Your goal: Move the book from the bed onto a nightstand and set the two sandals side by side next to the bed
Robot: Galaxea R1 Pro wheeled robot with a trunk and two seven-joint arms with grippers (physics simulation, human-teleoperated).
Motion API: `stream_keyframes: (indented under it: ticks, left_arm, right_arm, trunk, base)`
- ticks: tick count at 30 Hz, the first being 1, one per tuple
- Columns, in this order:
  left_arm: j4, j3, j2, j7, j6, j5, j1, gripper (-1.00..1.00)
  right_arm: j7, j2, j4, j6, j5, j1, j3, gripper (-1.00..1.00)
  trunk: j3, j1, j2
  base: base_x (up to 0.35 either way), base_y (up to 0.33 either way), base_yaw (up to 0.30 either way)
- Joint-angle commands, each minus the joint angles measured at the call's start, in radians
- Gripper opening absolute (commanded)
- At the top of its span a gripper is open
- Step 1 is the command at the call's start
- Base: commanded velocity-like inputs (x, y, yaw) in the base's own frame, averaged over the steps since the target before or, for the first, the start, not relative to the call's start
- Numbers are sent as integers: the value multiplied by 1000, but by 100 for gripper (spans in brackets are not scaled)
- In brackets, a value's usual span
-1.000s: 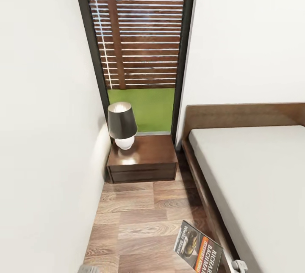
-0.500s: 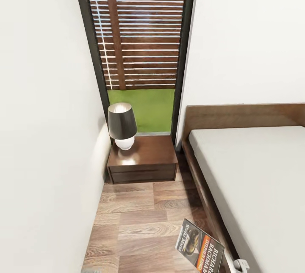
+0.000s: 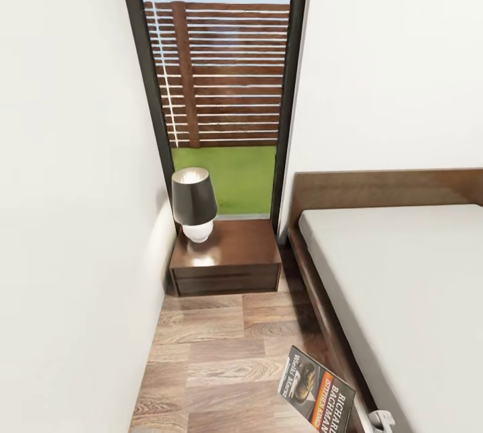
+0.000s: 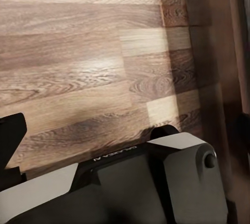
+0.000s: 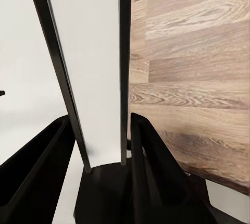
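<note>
Closest in, the book (image 3: 315,393) is seen tilted above the wood floor (image 3: 215,352), just beside the long side of the bed (image 3: 402,285), its orange band and white lettering turned upward. In the right wrist view it is clamped between the two dark fingers (image 5: 151,166) of the right end effector (image 5: 99,122), its thin edge standing upright between them. Now the left wrist view: one dark finger of the left end effector (image 4: 10,138) is caught at the edge, above a grey part of the robot's body (image 4: 156,182) and the planks. Whether that one is open or closed cannot be told.

Further on, bare floor is seen running between the white wall (image 3: 67,218) and the bed frame. The white mattress is seen lying bare.

At the far end, the small dark table (image 3: 227,260) is set against the wall, just beside the headboard corner of the bed. A black-shaded lamp (image 3: 194,203) is stood on its rear left corner. Behind it the tall dark-framed window (image 3: 221,84) is seen, with grass and a slatted fence outside.
</note>
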Motion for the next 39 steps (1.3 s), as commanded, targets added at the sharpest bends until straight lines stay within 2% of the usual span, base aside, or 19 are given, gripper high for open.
stream_keyframes:
  ticks: [1,27,39]
  left_arm:
    - [1,6,0,-2,-8,-11,-1,100]
    - [1,6,0,-2,-8,-11,-1,100]
    - [1,6,0,-3,-8,-11,-1,100]
  right_arm:
    - [3,0,0,7,-7,-1,1,-100]
    - [3,0,0,7,-7,-1,1,-100]
    - [3,0,0,6,-7,-1,2,-100]
  trunk:
    - [0,0,-1]
    - [42,0,-1]
    - [46,0,-1]
  base:
    - [0,0,0]
    - [0,0,0]
    - [0,0,-4]
